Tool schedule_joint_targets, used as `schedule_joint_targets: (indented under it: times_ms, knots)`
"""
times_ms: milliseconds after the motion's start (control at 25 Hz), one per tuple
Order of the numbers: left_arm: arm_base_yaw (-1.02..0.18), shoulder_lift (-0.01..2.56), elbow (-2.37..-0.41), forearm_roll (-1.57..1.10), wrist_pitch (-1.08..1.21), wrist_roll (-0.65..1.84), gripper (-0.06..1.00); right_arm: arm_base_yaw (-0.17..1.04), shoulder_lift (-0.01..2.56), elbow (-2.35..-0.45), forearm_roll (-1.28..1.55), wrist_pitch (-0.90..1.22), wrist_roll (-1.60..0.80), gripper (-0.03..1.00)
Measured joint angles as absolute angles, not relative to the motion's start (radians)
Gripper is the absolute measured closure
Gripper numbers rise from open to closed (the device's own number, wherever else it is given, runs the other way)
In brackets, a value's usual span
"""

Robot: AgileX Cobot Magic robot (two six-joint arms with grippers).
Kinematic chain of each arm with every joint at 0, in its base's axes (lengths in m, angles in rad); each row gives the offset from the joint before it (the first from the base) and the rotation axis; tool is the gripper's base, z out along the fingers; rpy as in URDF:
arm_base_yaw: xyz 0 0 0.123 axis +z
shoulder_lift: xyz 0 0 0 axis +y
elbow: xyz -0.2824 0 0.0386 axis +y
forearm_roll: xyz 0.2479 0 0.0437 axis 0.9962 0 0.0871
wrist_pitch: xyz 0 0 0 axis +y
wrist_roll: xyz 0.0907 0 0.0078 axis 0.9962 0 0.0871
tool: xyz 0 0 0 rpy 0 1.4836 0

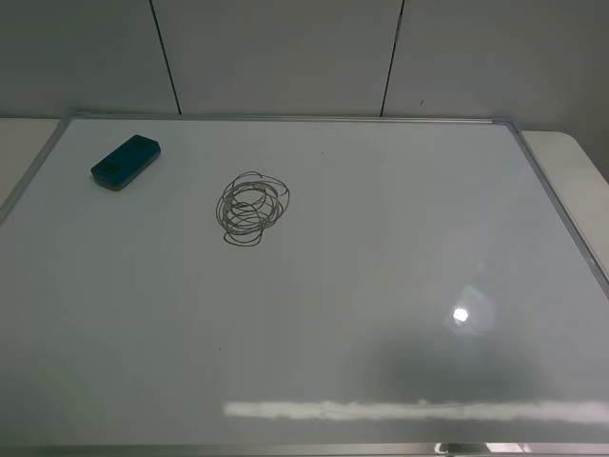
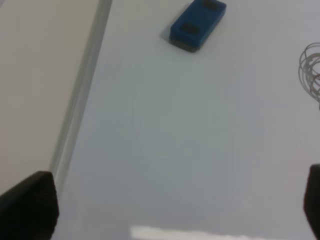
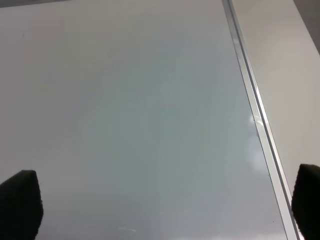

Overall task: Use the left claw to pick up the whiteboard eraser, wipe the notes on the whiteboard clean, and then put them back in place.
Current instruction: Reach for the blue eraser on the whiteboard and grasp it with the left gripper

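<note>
Lying well apart from your released left tool point(image 2: 172, 205), the whiteboard eraser point(image 2: 197, 25) rests flat; fingertips point(image 2: 30, 207) are cropped.

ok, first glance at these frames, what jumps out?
The dark scribble of notes, left of centre on the big white whiteboard, catches the eye first and is not yet wiped. Next is the teal whiteboard eraser, lying near the board's far left corner, apart from the scribble, with nothing touching it. A bright glare sits on the board's near right part.
</note>
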State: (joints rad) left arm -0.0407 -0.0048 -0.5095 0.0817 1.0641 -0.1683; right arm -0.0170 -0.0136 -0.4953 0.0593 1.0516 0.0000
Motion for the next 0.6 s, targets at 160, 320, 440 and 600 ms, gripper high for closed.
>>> schedule_joint_targets:
  times_ms: [160, 320, 440, 600]
  knots:
    - [-0.041, -0.005, -0.510, 0.080, 1.064, -0.166, -0.05, -0.017, -0.014, -0.495, 0.059, 1.052, 0.000, -0.03]
    - [-0.041, 0.006, -0.515, 0.070, 1.060, -0.135, -0.05, -0.017, -0.014, -0.495, 0.059, 1.052, 0.000, -0.03]
    - [-0.041, 0.090, -0.549, 0.074, 1.045, -0.094, -0.05, -0.017, -0.014, -0.495, 0.059, 1.052, 0.000, -0.03]
    - [-0.041, 0.297, -0.615, 0.084, 1.040, -0.027, -0.05, -0.017, -0.014, -0.495, 0.059, 1.052, 0.000, -0.03]
